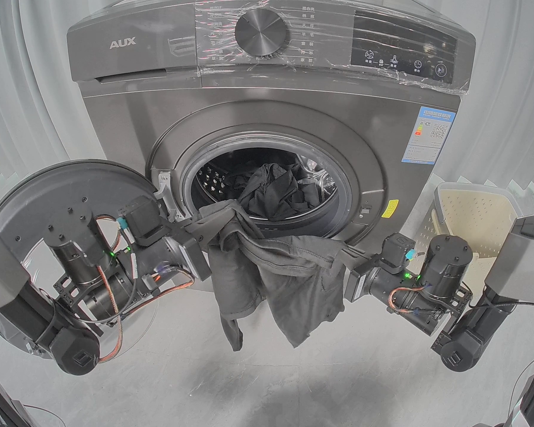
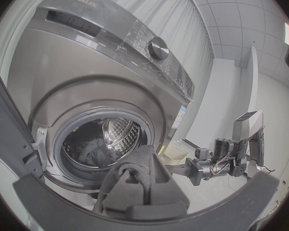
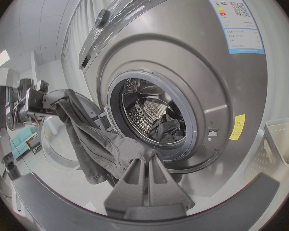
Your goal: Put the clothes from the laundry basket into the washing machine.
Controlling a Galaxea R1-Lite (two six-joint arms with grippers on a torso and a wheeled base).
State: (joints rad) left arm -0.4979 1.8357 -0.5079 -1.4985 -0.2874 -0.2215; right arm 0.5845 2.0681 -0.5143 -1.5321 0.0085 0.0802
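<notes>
Two grippers share one dark grey garment (image 1: 267,274): our left gripper (image 1: 203,232) is clamped on one end, our right gripper (image 1: 349,255) pinched tight on the other. We hold it stretched just in front of the washing machine (image 1: 267,102) opening, loose cloth hanging below. More dark clothes (image 1: 276,191) lie inside. Our laundry basket (image 1: 474,212) stands at the machine's right, and the door (image 1: 53,191) is swung open on the left.

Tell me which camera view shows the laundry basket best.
The head view: the laundry basket stands right of the washing machine, its perforated inside visible. The right wrist view cuts it off at the edge; the left wrist view shows it small and far.
</notes>
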